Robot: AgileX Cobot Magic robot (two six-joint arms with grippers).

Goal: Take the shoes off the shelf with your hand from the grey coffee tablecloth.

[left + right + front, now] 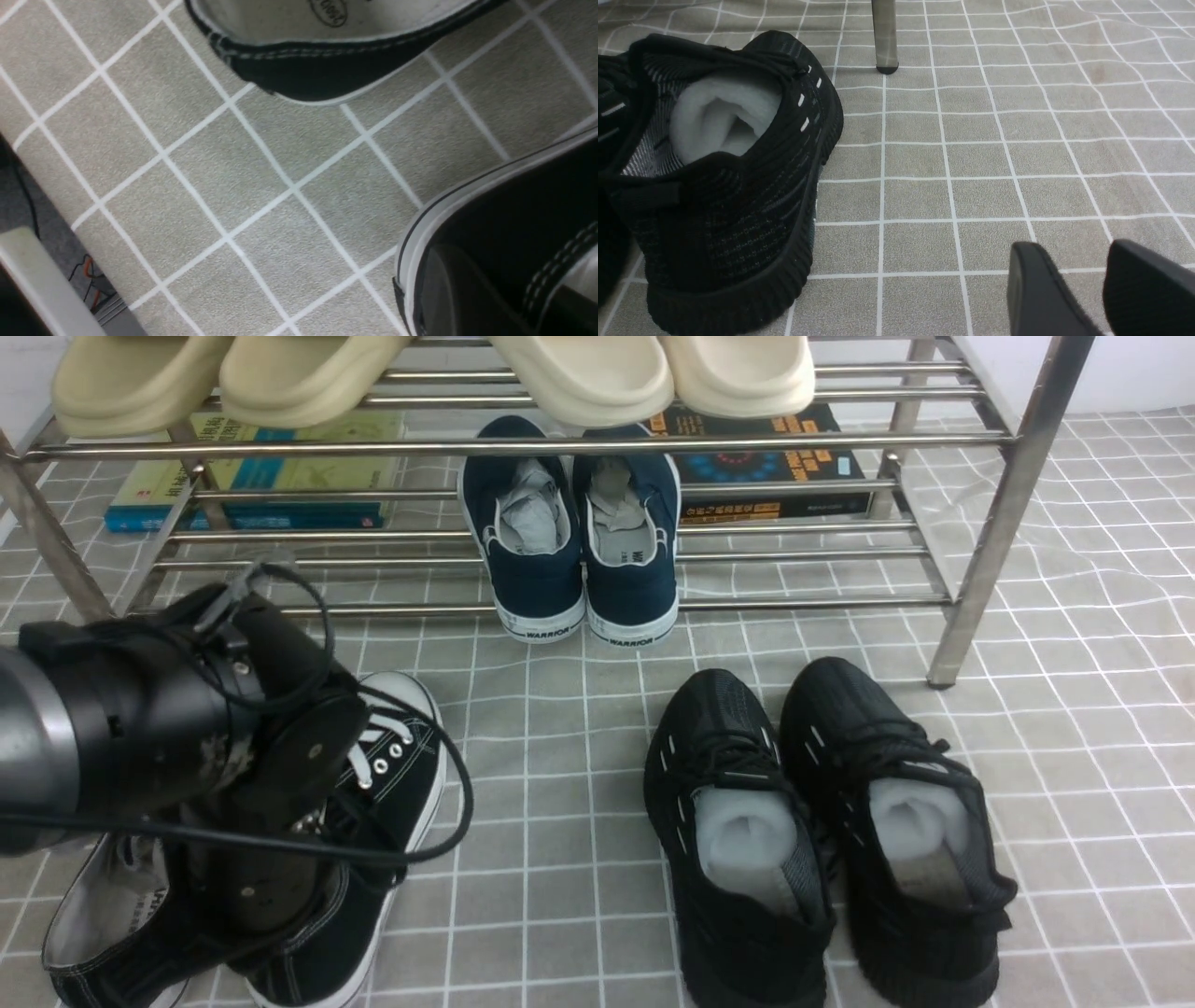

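The shoes, black canvas sneakers with white laces, lie on the grey coffee tablecloth [560, 756] at the front left, in front of the shelf [560, 446]. My left gripper [266, 882] reaches down into the right-hand sneaker [397, 775] and is shut on its side wall. The left wrist view shows that sneaker's white sole edge [420, 219], one finger [448, 298] inside it, and the other sneaker's [93, 924] heel [327, 70]. Whether the gripped sneaker rests on the cloth I cannot tell. My right gripper [1083, 280] hovers open over bare cloth.
Navy WARRIOR slip-ons [579, 551] stand on the lower tier and beige slippers [597, 373] on the upper one. Books [252, 476] lie under the shelf. Black mesh running shoes [822, 840] stand front right, near the shelf leg [980, 569]. The table's edge [42, 280] is close.
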